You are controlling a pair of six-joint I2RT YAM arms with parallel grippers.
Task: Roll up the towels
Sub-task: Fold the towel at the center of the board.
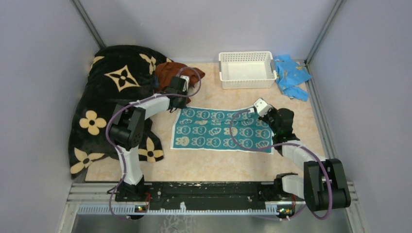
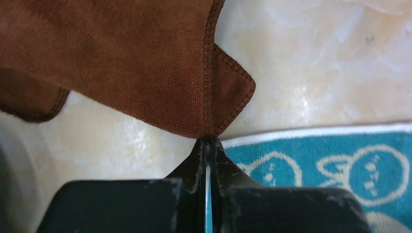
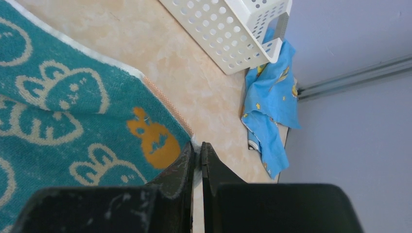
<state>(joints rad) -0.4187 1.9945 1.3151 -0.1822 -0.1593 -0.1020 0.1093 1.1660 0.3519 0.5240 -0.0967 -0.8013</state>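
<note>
A teal-and-white patterned towel (image 1: 221, 128) lies flat in the middle of the table. My left gripper (image 1: 179, 101) is at its far left corner, shut, with the towel's edge beside the jaws (image 2: 208, 141). Just beyond those tips lies the rust-brown towel (image 2: 136, 63), bunched at the back left (image 1: 172, 73). My right gripper (image 1: 258, 109) is at the far right corner, shut on the towel's white border (image 3: 197, 148). The teal towel (image 3: 73, 111) spreads out to its left.
A white perforated basket (image 1: 246, 69) stands at the back centre, with a bright light-blue cloth (image 1: 291, 75) crumpled beside it at the right wall. A big black blanket with tan flowers (image 1: 111, 92) fills the left side. Grey walls close in on both sides.
</note>
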